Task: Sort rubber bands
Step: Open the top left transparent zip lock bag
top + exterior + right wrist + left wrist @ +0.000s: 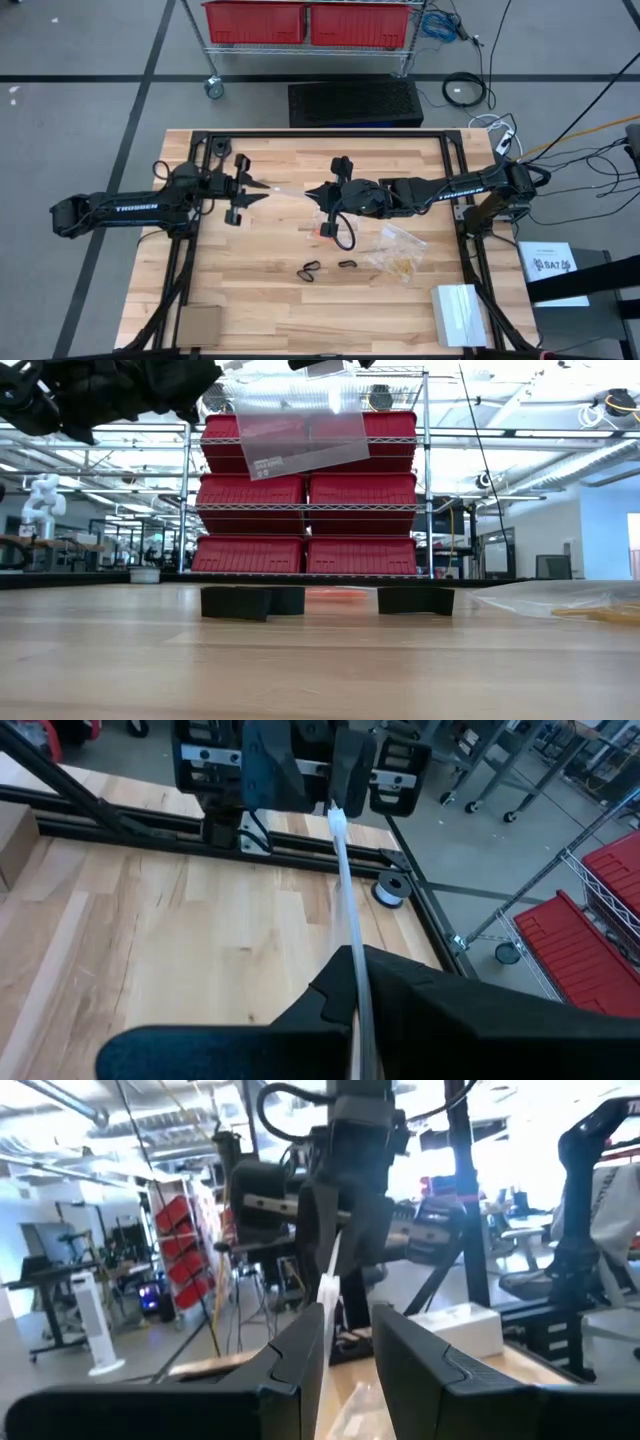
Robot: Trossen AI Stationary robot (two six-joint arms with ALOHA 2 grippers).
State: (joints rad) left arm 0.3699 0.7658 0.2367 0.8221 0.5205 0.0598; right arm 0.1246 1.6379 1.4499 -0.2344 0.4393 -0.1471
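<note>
wooden table [250,290]: right gripper holds clear bag [290,190].

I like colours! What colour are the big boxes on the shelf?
Red boxes, seen best in the low view.

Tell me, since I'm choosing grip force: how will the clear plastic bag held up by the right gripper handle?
Probably floppy: the clear plastic bag hangs as a thin sheet from the right gripper. Likely very light. Its smooth film may slip.
</note>
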